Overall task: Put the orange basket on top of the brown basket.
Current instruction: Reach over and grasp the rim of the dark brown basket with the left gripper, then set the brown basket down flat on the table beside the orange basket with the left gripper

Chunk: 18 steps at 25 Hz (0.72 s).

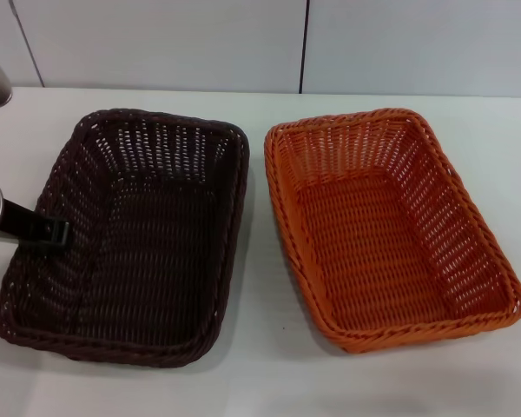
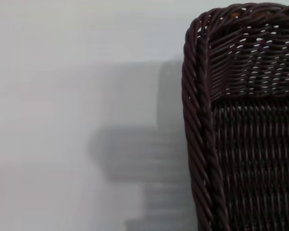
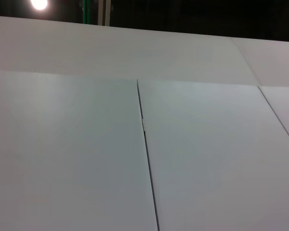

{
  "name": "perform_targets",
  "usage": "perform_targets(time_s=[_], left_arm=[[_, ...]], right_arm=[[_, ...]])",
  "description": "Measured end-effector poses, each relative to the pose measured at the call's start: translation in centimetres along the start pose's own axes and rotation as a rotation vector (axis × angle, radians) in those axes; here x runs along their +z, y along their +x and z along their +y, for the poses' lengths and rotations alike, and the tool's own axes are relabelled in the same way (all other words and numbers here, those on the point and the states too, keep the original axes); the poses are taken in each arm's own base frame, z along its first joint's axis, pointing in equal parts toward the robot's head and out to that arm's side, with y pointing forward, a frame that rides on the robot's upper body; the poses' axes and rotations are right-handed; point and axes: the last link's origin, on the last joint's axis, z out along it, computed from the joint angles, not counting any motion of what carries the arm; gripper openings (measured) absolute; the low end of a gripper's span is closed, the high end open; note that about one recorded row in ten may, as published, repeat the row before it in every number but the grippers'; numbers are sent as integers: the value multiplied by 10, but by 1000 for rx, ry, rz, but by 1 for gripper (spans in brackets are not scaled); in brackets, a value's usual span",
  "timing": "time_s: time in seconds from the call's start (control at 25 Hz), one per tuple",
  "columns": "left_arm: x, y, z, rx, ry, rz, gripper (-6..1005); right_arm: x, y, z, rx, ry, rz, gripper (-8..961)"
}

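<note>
The left gripper (image 1: 50, 233), whose state I cannot tell, is at the left rim of the dark brown rectangular wicker basket (image 1: 126, 234), which is sitting beside the bright orange rectangular woven basket (image 1: 386, 226) on the white worktop (image 1: 260, 373).

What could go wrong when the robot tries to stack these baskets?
The left claw sits at the brown basket's outer rim, not by the orange basket, so it might bump or drag the brown one. The baskets lie side by side, nearly touching, so lifting the orange one could snag its neighbour's rim.
</note>
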Motion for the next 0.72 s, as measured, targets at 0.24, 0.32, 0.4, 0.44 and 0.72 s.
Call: perform_targets(time_s=[0.24,0.32,0.4,0.44,0.72], left_arm=[[-17,9,-15,144,7,39,235],[-29,17,-30,210,12,78,233],[-38,26,-40,280,4,119,232],[-42,29,-44,326,-2,139,231],[-62,51,-48,689,-61,173,200]], right_arm=[[-1,0,-1,-1,4,3,677],[-3,-1,-2,-3,6,3,677],[-4,-1,-3,-6,10,1,677],[-4,-2,-3,-7,11,1,677],[-9,-3,-8,-16,21,8,677]])
